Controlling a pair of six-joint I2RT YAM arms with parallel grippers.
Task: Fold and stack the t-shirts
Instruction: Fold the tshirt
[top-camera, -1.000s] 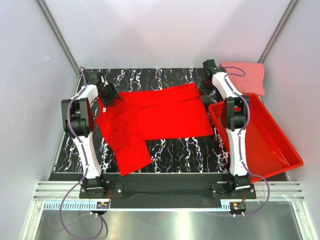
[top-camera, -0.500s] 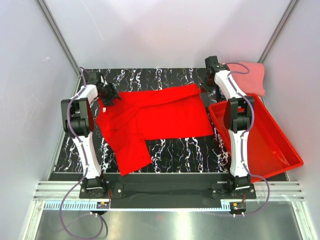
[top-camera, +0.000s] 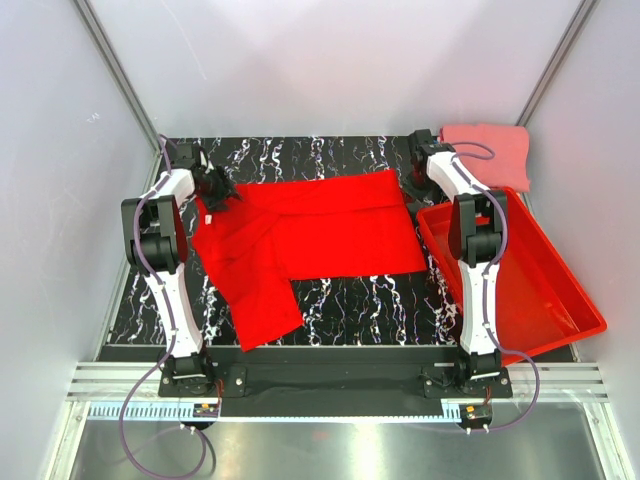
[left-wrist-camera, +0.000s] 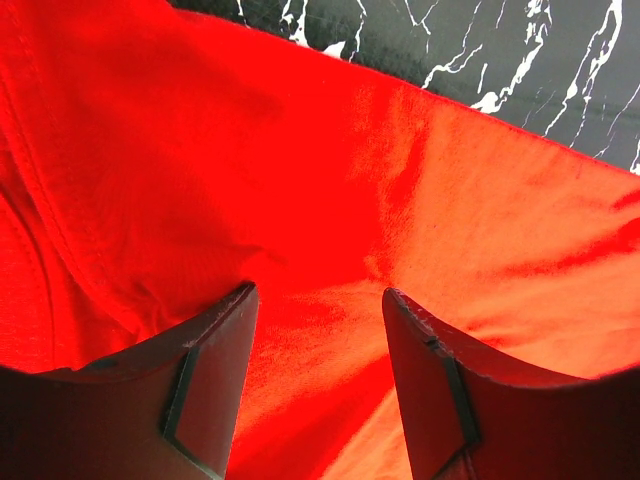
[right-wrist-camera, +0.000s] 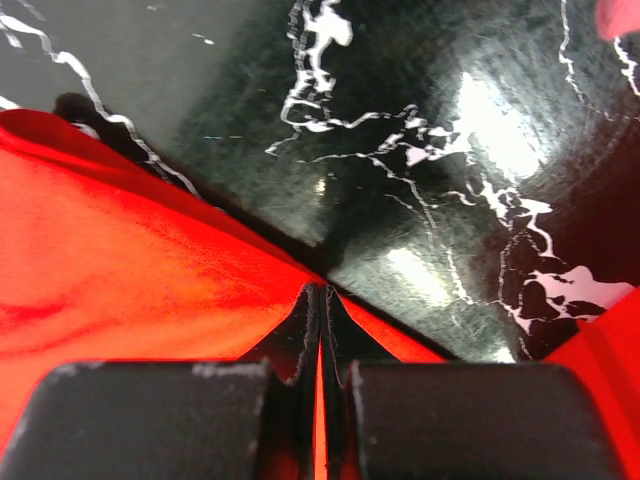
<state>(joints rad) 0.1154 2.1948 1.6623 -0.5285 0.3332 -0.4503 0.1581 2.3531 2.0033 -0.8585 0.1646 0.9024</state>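
Note:
A bright red t-shirt (top-camera: 320, 235) lies spread on the black marbled table, one part hanging toward the front left. My left gripper (top-camera: 218, 190) hovers over the shirt's far left part, near the collar. In the left wrist view its jaws (left-wrist-camera: 318, 295) stand open with red cloth (left-wrist-camera: 400, 180) beneath. My right gripper (top-camera: 414, 172) is at the shirt's far right corner. In the right wrist view it (right-wrist-camera: 322, 288) is shut, with a sliver of the red cloth (right-wrist-camera: 130, 260) pinched between the fingers. A salmon-pink t-shirt (top-camera: 492, 150) lies folded at the far right.
A rigid red plastic bin (top-camera: 520, 285) sits tilted at the right, next to the right arm and the shirt's right edge. Bare marbled table (top-camera: 360, 300) shows in front of the shirt. White walls stand close on both sides.
The right gripper has come back and down from beside the pink shirt to the red shirt's far right corner. The left gripper has hardly moved.

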